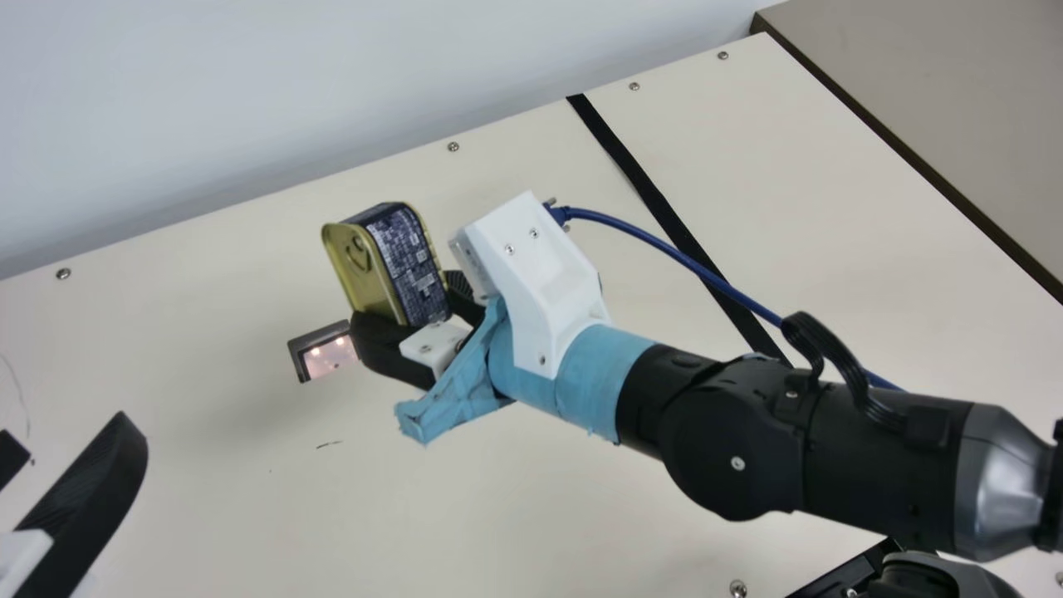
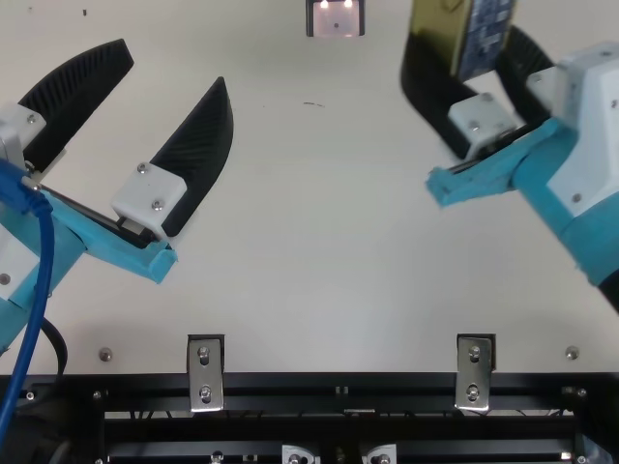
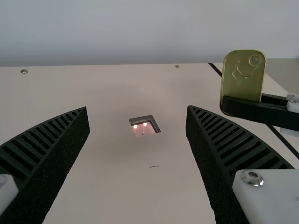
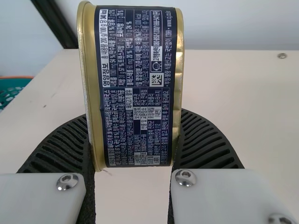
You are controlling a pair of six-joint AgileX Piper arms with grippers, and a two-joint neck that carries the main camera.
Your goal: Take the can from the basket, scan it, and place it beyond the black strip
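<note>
Cream table (image 1: 374, 515); basket (image 4: 15, 78); right pincer (image 1: 405, 297) holds can (image 1: 413, 257).

This looks like a robotics lab: a jointed robot arm (image 1: 880, 457), wrapped in blue tape (image 1: 606, 365) and trailing a blue cable (image 1: 689, 262), reaches over a cream table (image 1: 540, 482) dotted with screws. A lit scanner window (image 2: 337, 19) sits in the tabletop, black metal rails (image 2: 290, 391) with bolted brackets (image 2: 205, 377) line one edge, and a plain pale wall (image 1: 249, 83) stands behind.
</note>
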